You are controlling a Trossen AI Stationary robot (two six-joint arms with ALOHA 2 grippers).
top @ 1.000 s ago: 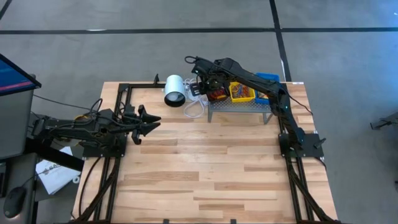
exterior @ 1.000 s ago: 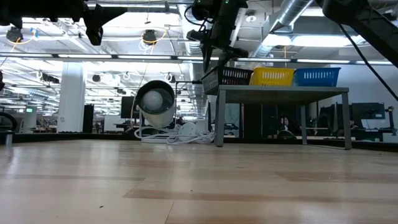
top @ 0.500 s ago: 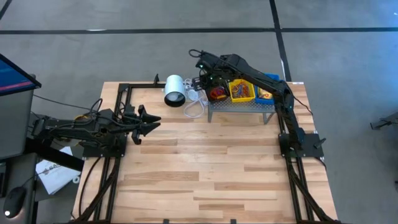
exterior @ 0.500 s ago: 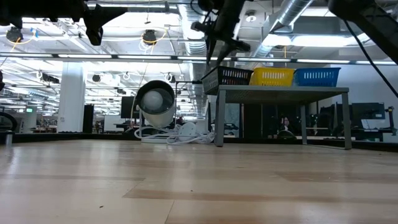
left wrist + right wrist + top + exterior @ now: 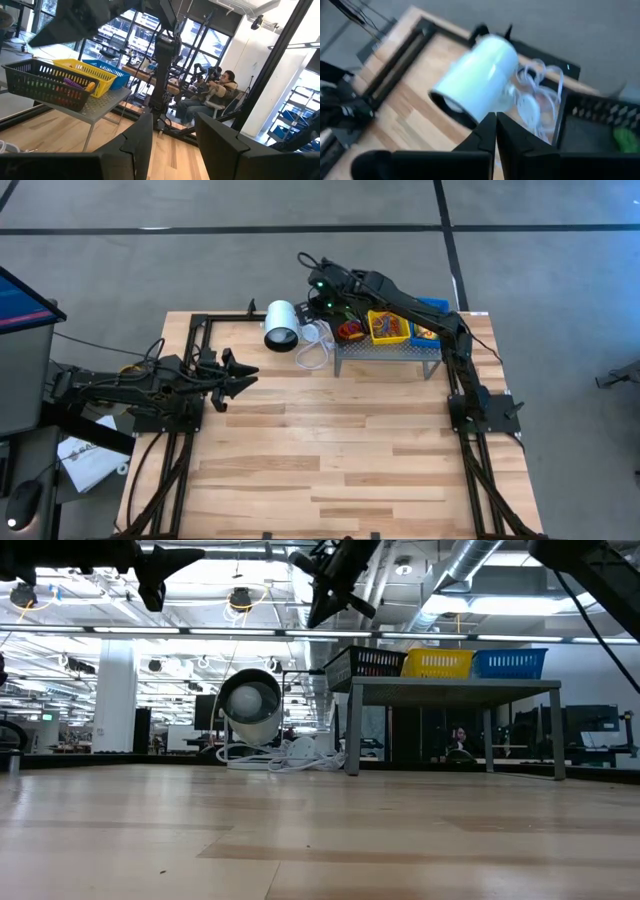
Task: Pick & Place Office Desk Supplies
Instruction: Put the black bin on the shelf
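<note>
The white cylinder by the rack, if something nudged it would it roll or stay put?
The white cylinder lies on its side, so it would probably roll. Its white cable, coiled alongside, may tug it short. It looks hollow at the dark open end, so likely light.

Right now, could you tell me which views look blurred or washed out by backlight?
Right wrist view: motion-smeared, so the white cylinder and its cable look soft. Low view: bright ceiling lights behind leave the right end effector a dark silhouette. Left wrist view: bright windows glare behind the black basket. High view: evenly lit and sharp.
</note>
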